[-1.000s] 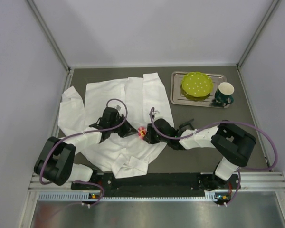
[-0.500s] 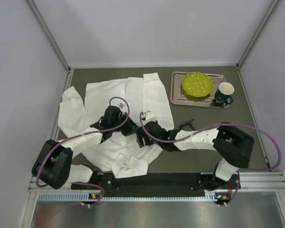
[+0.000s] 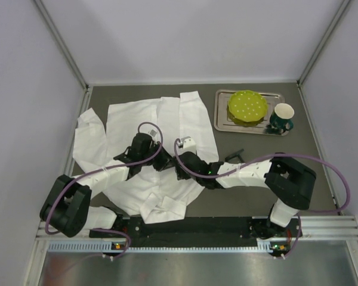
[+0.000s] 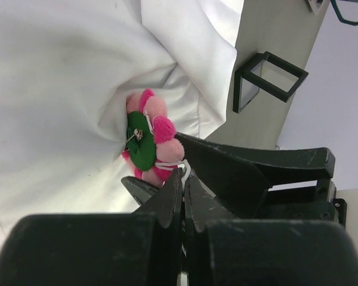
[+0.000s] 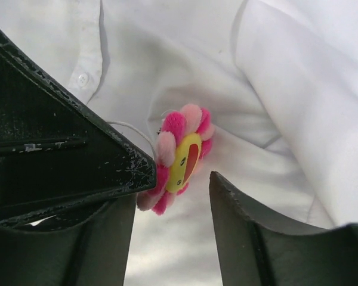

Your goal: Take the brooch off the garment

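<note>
The garment (image 3: 137, 119), a white shirt, lies spread across the left half of the table. The brooch (image 5: 182, 154) sits on it, pink petals round a yellow centre; the left wrist view shows the brooch's (image 4: 150, 142) green back against bunched fabric (image 4: 59, 77). My left gripper (image 4: 184, 176) is shut on a thin white thread that loops round the brooch's petals. My right gripper (image 5: 173, 199) is open, one finger on each side just below the brooch, not touching it. In the top view both grippers (image 3: 166, 164) (image 3: 180, 171) meet over the shirt and hide the brooch.
A small black square frame (image 3: 234, 156) lies on the dark table right of the shirt, seen too in the left wrist view (image 4: 265, 80). A metal tray (image 3: 224, 122) at back right holds a green plate (image 3: 247, 105); a dark green cup (image 3: 281, 117) stands at its right end.
My right gripper has opened and slid left over the brooch, which showed pink in the top view a second ago and is now covered. My left gripper stayed shut.
</note>
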Available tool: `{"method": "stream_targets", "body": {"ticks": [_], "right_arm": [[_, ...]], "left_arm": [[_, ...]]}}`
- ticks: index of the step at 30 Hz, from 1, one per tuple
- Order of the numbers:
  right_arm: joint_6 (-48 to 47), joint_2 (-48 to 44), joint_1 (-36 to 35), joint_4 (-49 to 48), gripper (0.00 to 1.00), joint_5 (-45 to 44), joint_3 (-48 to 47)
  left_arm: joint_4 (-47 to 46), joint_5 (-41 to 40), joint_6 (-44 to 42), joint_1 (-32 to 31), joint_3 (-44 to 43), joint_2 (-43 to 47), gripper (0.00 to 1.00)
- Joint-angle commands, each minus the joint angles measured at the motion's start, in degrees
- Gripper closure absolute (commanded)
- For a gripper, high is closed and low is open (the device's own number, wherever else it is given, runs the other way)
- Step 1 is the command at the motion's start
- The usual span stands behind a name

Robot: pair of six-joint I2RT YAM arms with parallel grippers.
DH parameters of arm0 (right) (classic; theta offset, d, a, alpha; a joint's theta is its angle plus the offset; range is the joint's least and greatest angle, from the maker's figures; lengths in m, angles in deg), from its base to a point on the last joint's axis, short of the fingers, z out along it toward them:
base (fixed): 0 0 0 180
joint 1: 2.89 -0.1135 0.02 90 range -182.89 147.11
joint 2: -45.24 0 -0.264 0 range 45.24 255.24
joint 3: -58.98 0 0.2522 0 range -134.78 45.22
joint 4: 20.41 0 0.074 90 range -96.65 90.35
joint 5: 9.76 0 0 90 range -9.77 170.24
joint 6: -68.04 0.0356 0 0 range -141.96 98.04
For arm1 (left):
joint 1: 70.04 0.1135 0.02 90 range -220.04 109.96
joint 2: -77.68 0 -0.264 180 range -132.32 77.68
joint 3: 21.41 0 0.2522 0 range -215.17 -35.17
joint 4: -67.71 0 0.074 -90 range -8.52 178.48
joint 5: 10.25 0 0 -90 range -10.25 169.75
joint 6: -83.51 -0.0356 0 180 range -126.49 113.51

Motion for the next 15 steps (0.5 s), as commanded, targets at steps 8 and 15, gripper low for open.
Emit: {"method": "stream_targets", "body": {"ticks": [8,15], "right_arm": [[5.0,-0.56,2.11,-5.74,0.87,0.76,2.17],[7.12,-2.4,3.78,-10.49,0.9,5.6,6.49]], "left_arm": [[-0.4,-0.39,-2.18,-0.56,-0.06,4.02,0.99],[6.1,-2.59,-8.6,-0.47,-0.93,8.59,0.62]]}}
